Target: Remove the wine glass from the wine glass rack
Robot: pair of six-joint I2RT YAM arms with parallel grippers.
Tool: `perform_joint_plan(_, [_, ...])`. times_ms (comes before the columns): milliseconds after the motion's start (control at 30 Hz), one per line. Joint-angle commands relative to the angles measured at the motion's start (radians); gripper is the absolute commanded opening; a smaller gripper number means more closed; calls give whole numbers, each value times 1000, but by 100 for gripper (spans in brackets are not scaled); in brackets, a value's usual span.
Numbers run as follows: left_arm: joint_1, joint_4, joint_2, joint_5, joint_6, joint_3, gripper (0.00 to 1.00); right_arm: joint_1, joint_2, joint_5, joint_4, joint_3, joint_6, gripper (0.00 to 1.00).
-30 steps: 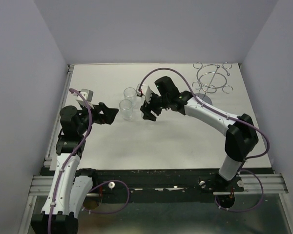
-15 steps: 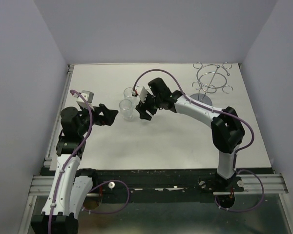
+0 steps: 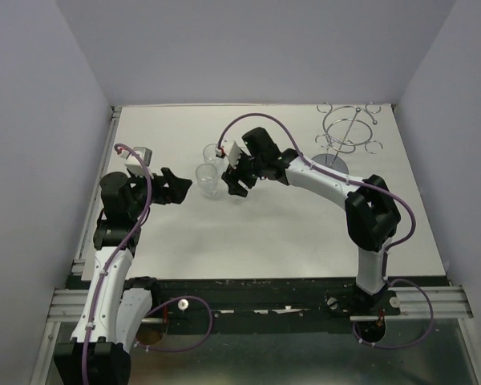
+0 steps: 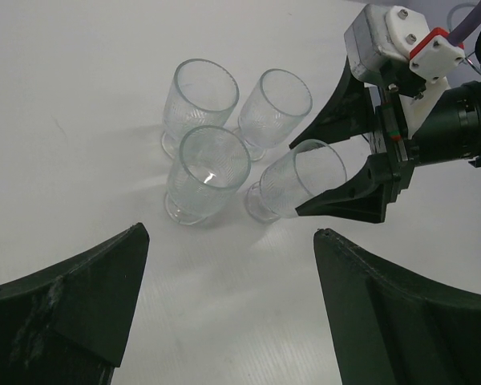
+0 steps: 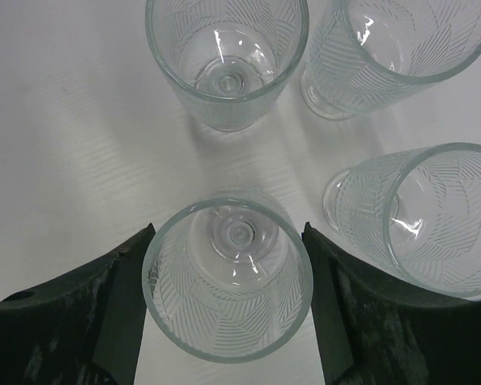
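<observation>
The chrome wine glass rack stands at the far right on its round disc base; I see no glass on its rings. My right gripper is shut on a ribbed clear wine glass, with one finger against each side of its bowl. In the left wrist view this glass leans over, its foot at the table. Three more wine glasses stand close by it. My left gripper is open and empty, just left of the group.
The standing glasses crowd the held one on its far and left sides. White walls close in the table at the left, back and right. The right arm reaches across the middle of the table.
My right arm swung further left and settled with the glass beside the group; in the last half second it barely moved. My left gripper shifted slightly away from me.
</observation>
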Motion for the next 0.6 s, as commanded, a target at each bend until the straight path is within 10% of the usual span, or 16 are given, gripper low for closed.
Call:
perform_joint_plan(0, [6,25,14,21,13,14,97,-2,-6,2,60,10,5,45])
perform_joint_plan(567, [6,54,45,34,1,40,98,-2,-56,-7,62,-18,-11,87])
